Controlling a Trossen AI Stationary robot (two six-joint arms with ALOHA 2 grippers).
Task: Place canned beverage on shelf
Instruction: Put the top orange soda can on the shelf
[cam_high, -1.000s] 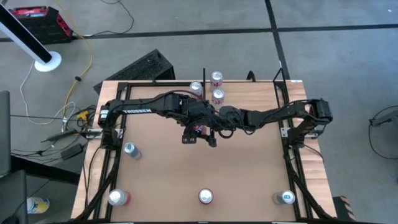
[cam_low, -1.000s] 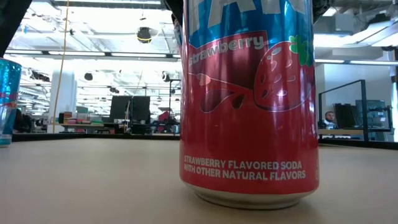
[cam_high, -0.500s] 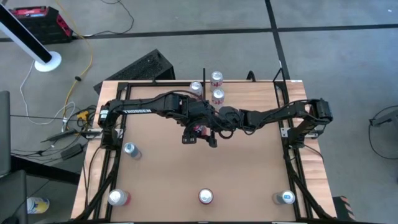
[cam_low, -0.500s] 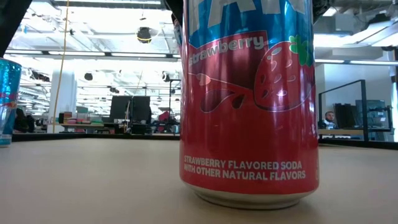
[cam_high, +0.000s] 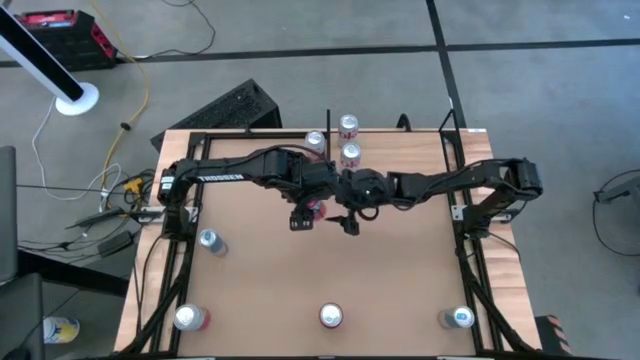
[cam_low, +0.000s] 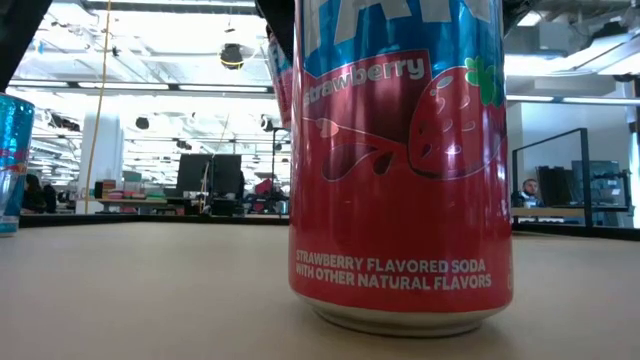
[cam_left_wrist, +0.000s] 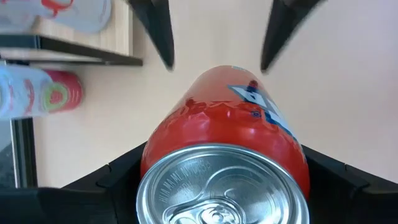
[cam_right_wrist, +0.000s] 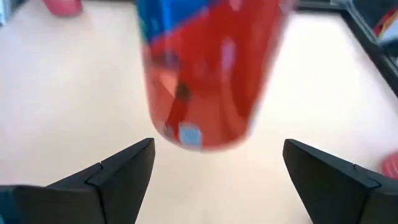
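Red can (cam_left_wrist: 227, 134) held in left gripper (cam_left_wrist: 224, 180), tilted off upright

A red soda can (cam_left_wrist: 225, 149) filled the lower middle of the frame, silver lid and pull tab toward the camera, held between the left pincer (cam_left_wrist: 225, 180) fingers at either side. Two dark fingers of the other pincer (cam_left_wrist: 217, 34) pointed in from the top edge, apart. At upper left stood the pale wood shelf (cam_left_wrist: 93, 34), a red can (cam_left_wrist: 53, 93) beneath it on the worktop (cam_left_wrist: 348, 93).
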